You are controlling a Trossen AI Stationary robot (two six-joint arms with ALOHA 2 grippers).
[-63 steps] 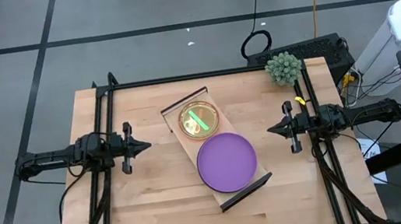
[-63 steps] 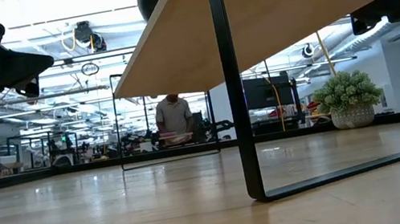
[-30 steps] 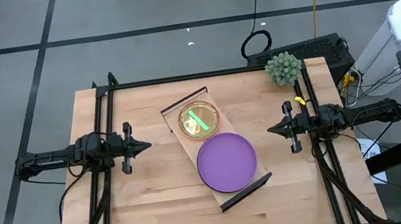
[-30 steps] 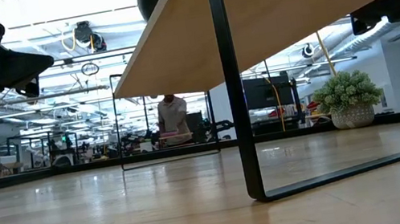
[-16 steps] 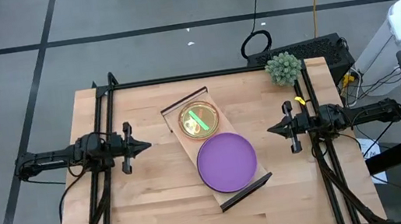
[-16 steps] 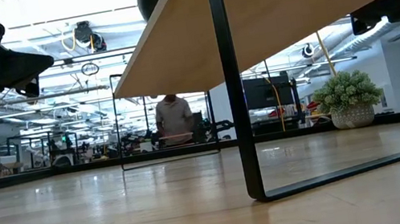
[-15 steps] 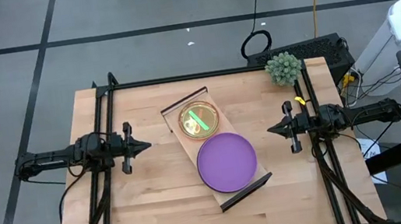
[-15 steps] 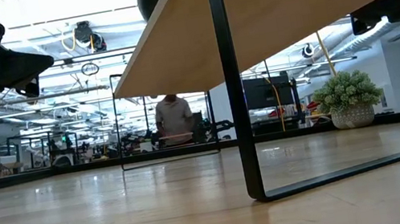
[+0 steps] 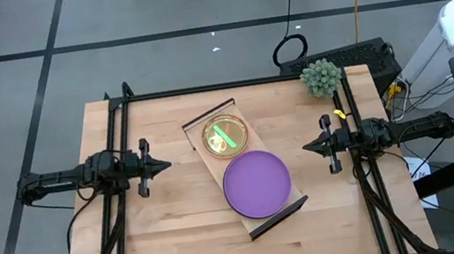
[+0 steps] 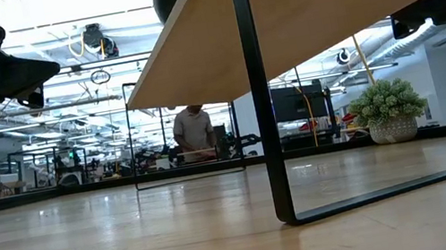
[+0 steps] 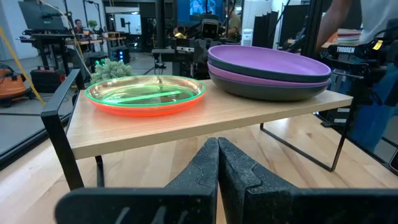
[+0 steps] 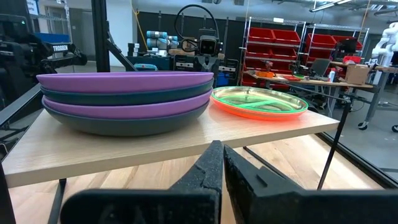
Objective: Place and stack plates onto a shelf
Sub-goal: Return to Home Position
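The left jaws are pressed together with nothing between them; in the left wrist view the two dark fingers point(image 11: 203, 167) meet along one seam. They point inward from the left arm point(image 9: 83, 176), which lies stretched out low at the left edge of the counter point(image 9: 162, 234), well apart from the shelf point(image 9: 217, 169).

The right jaws are likewise pressed together and empty, fingers point(image 12: 209, 163) meeting in the right wrist view. The right arm point(image 9: 397, 132) lies at the counter's right edge, mirroring the other and aimed at the shelf without touching it.

Between the two arms, the shelf sits askew in the middle of the counter. On its end toward the plant side rests the small stack point(image 9: 225, 136), a translucent green plate on top with a pink-red rim showing beneath. On the other end sits the large stack point(image 9: 257, 183), a purple plate uppermost; the right wrist view shows purple and dark teal-black layers alternating.

A potted plant point(image 9: 321, 77) stands at the counter's far right corner. A person point(image 10: 194, 130) stands in the room beyond.
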